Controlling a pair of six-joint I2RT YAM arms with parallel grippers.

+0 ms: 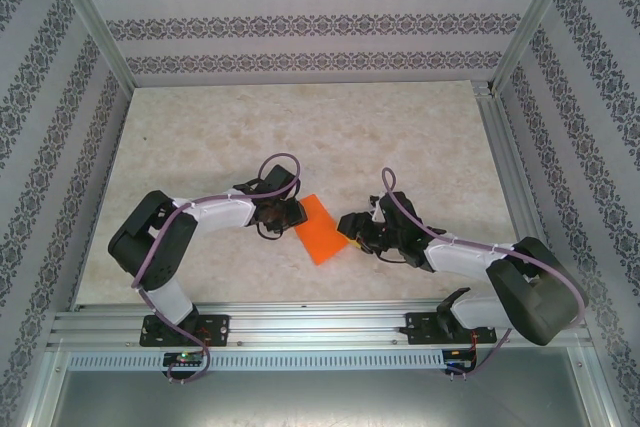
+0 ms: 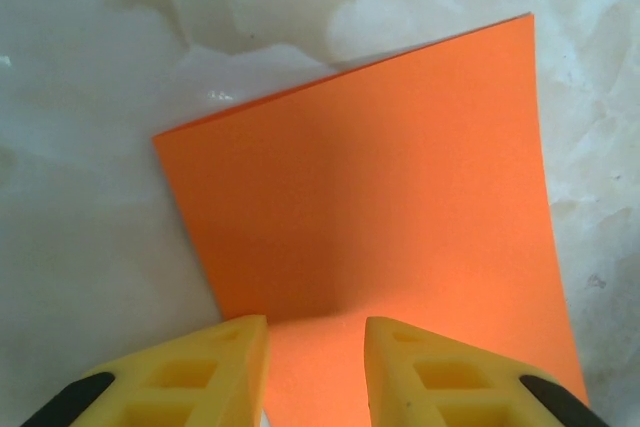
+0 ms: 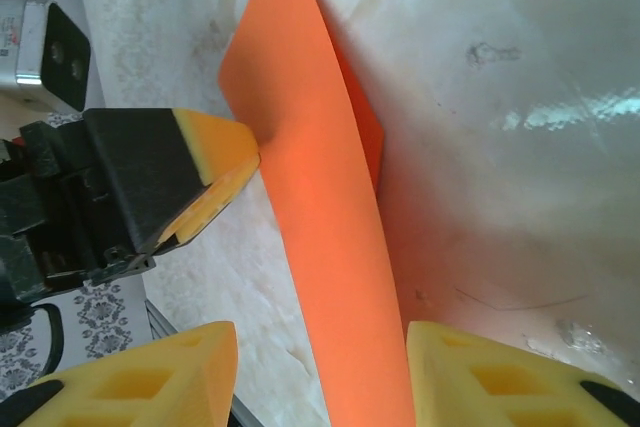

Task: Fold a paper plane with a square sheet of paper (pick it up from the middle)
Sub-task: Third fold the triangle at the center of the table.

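Note:
The square sheet of paper (image 1: 322,229) is bright orange and sits mid-table between my two grippers. In the left wrist view the sheet (image 2: 380,167) spreads ahead of the left gripper (image 2: 316,332), whose yellow fingers stand apart with the paper's near edge running between them. In the right wrist view the paper (image 3: 320,197) rises off the table as a curved strip and passes through the wide gap of my right gripper (image 3: 320,347) without touching either pad. The left gripper's fingertip (image 3: 215,152) meets the sheet's left edge. From above, the left gripper (image 1: 292,215) and right gripper (image 1: 352,224) flank the sheet.
The pale marbled table (image 1: 300,137) stretches away behind the sheet. Patterned walls on aluminium posts close in the sides and back. A metal rail (image 1: 320,319) carries both arm bases along the near edge.

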